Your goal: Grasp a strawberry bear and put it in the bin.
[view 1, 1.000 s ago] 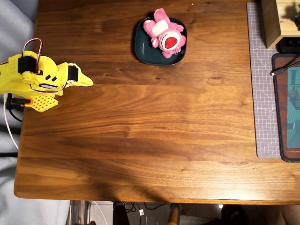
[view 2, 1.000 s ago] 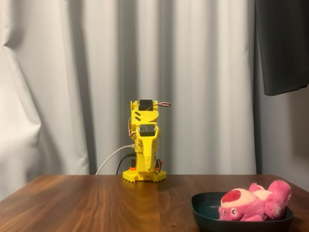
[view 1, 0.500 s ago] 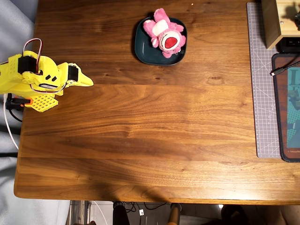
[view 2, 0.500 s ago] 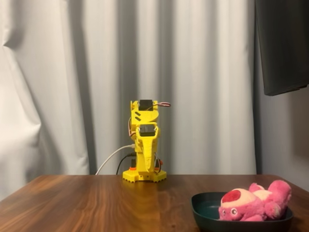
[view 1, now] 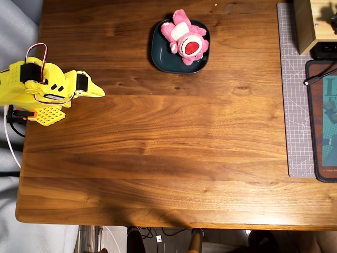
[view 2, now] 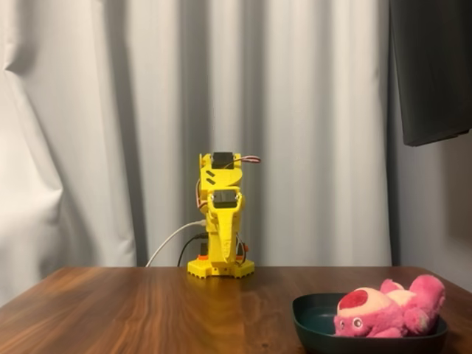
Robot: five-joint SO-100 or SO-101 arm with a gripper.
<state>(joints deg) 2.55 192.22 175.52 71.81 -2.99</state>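
The pink strawberry bear [view 1: 185,36] lies on its back inside the dark teal bin [view 1: 160,50] at the top middle of the table in the overhead view. In the fixed view the bear [view 2: 391,310] rests in the bin [view 2: 313,316] at the lower right. My yellow gripper [view 1: 99,93] is folded back at the arm's base on the table's left edge, far from the bin. In the fixed view the gripper [view 2: 222,247] points down at the far end of the table. Its jaws look closed together and hold nothing.
A grey cutting mat [view 1: 295,95] and a dark mouse pad [view 1: 324,121] lie along the right edge in the overhead view. A wooden box [view 1: 313,23] stands at the top right, with a black cable [view 1: 316,79] beside it. White curtains [view 2: 110,110] hang behind the arm.
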